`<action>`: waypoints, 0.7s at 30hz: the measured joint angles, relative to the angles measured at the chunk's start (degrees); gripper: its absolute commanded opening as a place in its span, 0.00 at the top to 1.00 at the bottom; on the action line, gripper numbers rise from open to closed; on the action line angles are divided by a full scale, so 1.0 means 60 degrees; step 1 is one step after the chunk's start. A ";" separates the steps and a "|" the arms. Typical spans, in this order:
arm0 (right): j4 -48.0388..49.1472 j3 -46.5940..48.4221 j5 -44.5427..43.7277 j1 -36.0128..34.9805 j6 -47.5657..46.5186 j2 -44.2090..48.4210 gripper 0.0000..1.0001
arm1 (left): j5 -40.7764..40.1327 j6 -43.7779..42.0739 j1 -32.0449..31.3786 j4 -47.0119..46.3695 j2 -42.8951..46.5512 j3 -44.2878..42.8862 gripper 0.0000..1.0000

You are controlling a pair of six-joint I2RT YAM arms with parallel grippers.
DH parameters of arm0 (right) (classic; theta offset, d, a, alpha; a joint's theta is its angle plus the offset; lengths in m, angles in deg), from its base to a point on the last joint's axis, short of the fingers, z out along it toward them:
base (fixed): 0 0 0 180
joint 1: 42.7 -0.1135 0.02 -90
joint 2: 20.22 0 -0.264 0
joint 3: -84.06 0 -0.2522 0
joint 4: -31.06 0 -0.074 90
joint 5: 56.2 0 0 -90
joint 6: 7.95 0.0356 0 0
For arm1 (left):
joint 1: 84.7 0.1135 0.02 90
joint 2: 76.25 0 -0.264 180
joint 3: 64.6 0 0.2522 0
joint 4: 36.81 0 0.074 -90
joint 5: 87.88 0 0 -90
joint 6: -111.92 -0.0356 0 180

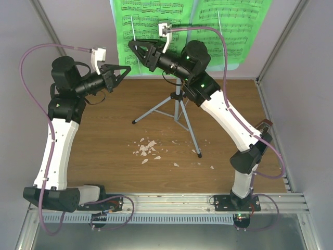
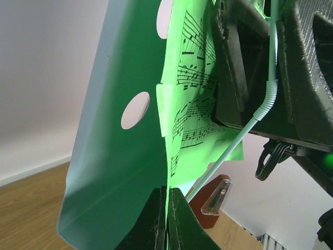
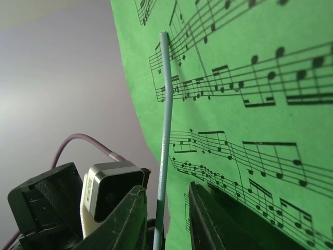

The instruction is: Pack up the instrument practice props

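Observation:
The music stand [image 1: 179, 112] stands mid-table on silver tripod legs, and two green sheet-music pages [image 1: 151, 21] lie on its desk. My left gripper [image 1: 128, 69] is at the left page's lower corner. In the left wrist view it [image 2: 167, 190] is shut on the page's [image 2: 197, 78] edge, beside the perforated desk [image 2: 114, 156]. My right gripper [image 1: 131, 45] reaches left across the page front. Its jaws [image 3: 166, 186] stand open on either side of a thin pale-blue retainer wire [image 3: 165, 114], with gaps on both sides. The metronome [image 2: 213, 200] sits at the table's right edge [image 1: 264, 125].
Small white crumbs [image 1: 148, 148] are scattered on the wooden floor in front of the tripod. Grey walls close the cell at left, right and back. A metal rail [image 1: 166, 200] runs along the near edge by the arm bases.

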 measured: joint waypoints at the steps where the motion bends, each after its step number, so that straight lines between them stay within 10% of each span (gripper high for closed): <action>1: -0.0004 0.0000 -0.0004 0.0000 -0.0004 0.0000 0.85 | 0.0000 0.0000 0.0000 0.0004 0.0007 0.0004 1.00; 4: 0.0044 0.0004 0.0022 0.0000 0.0015 0.0000 0.99 | 0.0000 0.0000 0.0000 0.0000 0.0007 0.0004 1.00; 21: 0.0692 -0.0244 0.0233 -0.0025 -0.0612 0.0007 1.00 | -0.0845 0.0441 0.0612 -0.0033 0.0783 0.0929 1.00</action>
